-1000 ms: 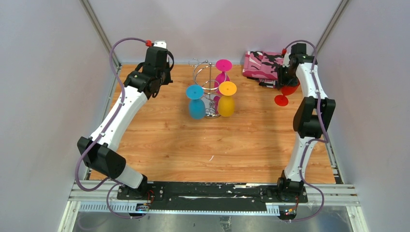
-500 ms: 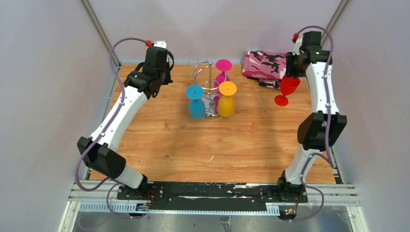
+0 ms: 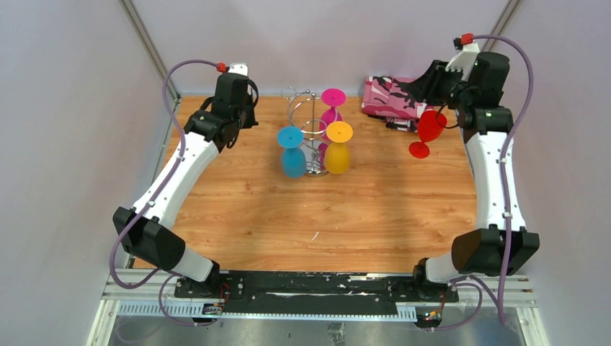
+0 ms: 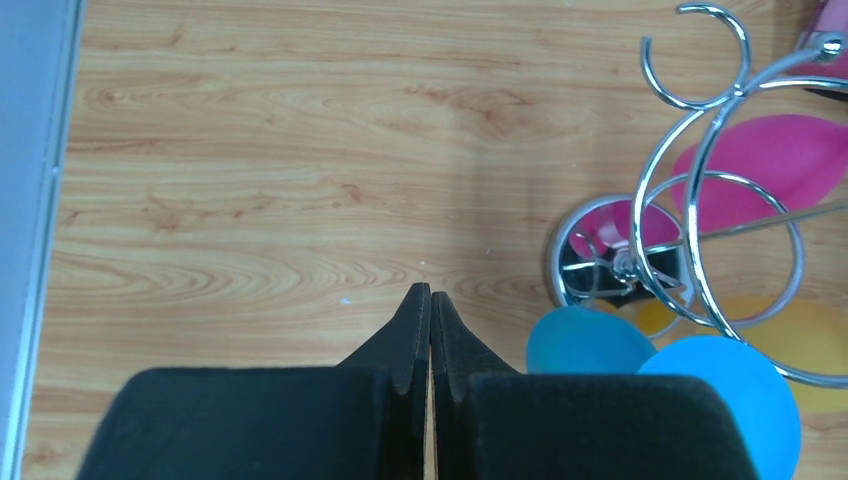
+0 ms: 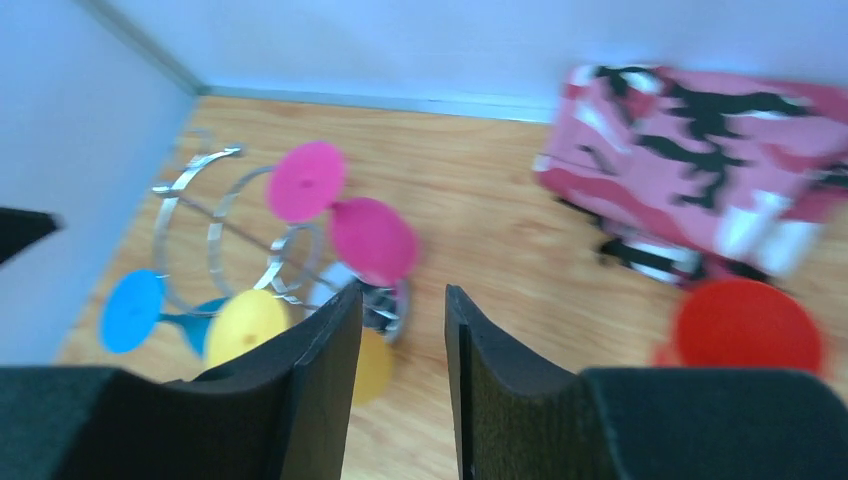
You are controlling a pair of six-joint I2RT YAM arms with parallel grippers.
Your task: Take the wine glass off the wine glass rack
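Top external view: the rack (image 3: 315,170) stands on the bench (image 3: 288,223) at upper centre. 3 glasses hang upside down from its wire loops: a blue glass (image 3: 292,160) on its left, a yellow glass (image 3: 337,155) on its right and a magenta glass (image 3: 331,108) behind. The red glass (image 3: 430,126) is off the rack and well apart from it at upper right. It stands on its foot just beside a pink camouflage cloth (image 3: 389,97). The right fingers (image 3: 421,86) show over the cloth's right end, up and left of the red glass.

Right wrist view, blurred: these fingers are partly open with nothing between them. The red glass is at lower right, clear of both fingers, with the cloth at upper right and the rack with its 3 glasses at left.

Left wrist view: the left fingers (image 4: 418,325) are pressed together at bottom centre, holding nothing, over bare bench. The rack's mirrored base and chrome loops sit toward the right edge, near but untouched, with the blue glass at lower right.
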